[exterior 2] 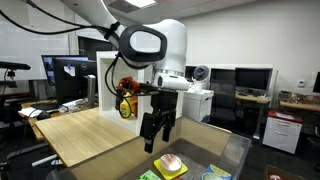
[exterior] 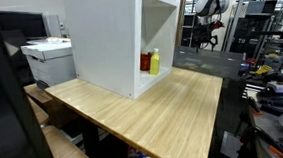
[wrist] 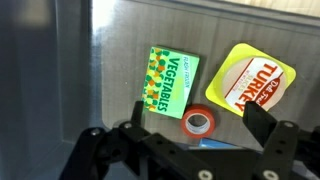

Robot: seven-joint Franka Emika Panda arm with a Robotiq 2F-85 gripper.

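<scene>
I count four things on the dark tabletop (wrist: 120, 60) under my gripper (wrist: 193, 112). One green vegetables box (wrist: 172, 82) lies on the left and one yellow turkey pack (wrist: 257, 82) on the right. One red tape roll (wrist: 199, 122) sits between them, nearer, just beside the box's corner. Something blue peeks out by the wrist; I cannot tell what it is. In an exterior view a white cabinet (exterior: 103, 37) on the wooden table (exterior: 154, 108) holds one red bottle (exterior: 146, 62) and one yellow bottle (exterior: 155, 60), close together. The way down lies open. My fingers are spread wide above the roll, holding and touching nothing.
</scene>
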